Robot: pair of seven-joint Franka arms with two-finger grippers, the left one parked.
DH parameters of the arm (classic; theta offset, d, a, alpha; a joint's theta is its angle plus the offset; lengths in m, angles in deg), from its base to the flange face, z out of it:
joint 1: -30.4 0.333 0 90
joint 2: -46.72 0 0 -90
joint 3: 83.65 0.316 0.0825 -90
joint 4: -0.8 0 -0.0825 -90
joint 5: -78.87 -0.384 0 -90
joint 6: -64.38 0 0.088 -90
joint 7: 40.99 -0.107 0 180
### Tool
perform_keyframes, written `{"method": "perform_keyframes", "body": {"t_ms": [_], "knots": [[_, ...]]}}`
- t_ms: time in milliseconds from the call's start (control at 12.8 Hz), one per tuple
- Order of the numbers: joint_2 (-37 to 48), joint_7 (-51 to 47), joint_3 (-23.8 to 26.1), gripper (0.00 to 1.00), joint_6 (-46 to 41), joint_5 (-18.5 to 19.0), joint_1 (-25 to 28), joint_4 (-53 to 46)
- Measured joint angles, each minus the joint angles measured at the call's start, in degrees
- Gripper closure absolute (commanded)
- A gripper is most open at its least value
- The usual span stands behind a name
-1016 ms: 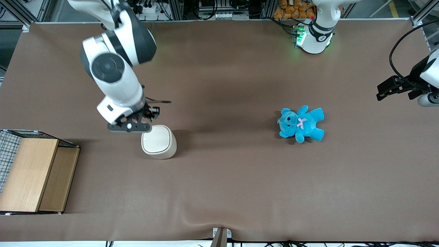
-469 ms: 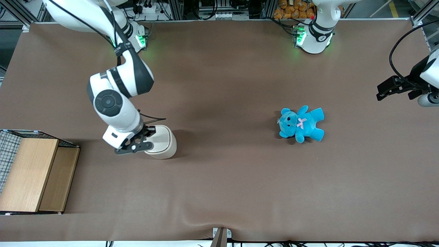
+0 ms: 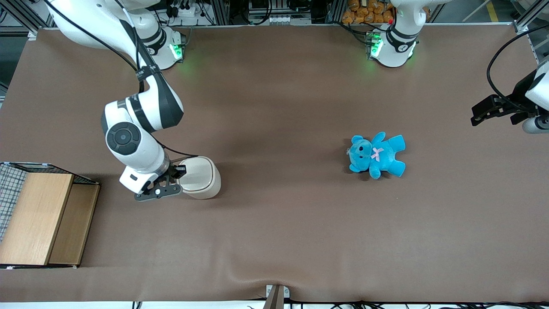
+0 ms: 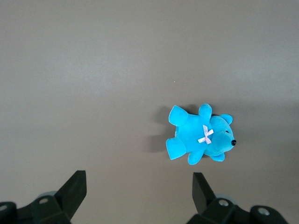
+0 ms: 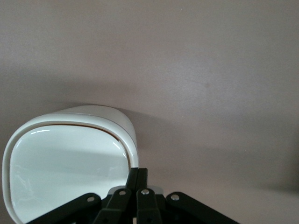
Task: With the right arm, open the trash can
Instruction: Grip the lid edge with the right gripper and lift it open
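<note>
The cream-white trash can [image 3: 200, 179] stands on the brown table with its flat lid up. In the right wrist view the trash can [image 5: 65, 163] shows its glossy lid and a thin tan seam under the rim. My right arm [image 3: 137, 128] reaches down beside the can, on the side toward the working arm's end of the table. Its black gripper [image 3: 178, 171] is shut, and in the right wrist view the gripper [image 5: 138, 173] has both fingertips pressed together against the lid's rim at a rounded corner. Nothing is held between the fingers.
A wooden box with wire mesh [image 3: 38, 214] stands at the working arm's end of the table, nearer to the front camera than the can. A blue teddy [image 3: 377, 155] lies toward the parked arm's end; it also shows in the left wrist view [image 4: 201, 137].
My right arm has swung toward the front camera and lowered. The gripper went from just past the can's edge to alongside the can, at the lid's rim. The can has not moved.
</note>
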Motion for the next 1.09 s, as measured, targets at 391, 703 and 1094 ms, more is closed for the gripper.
{"method": "perform_keyframes", "body": {"t_ms": [391,703,1094], "knots": [[-0.5,-0.7,0.3,1.0,0.4,-0.7,0.1,0.1],[-0.5,-2.3,0.6,1.0,0.4,-0.9,0.2,0.9],[-0.7,-4.3,0.9,1.0,0.5,-0.9,1.0,1.2]]}}
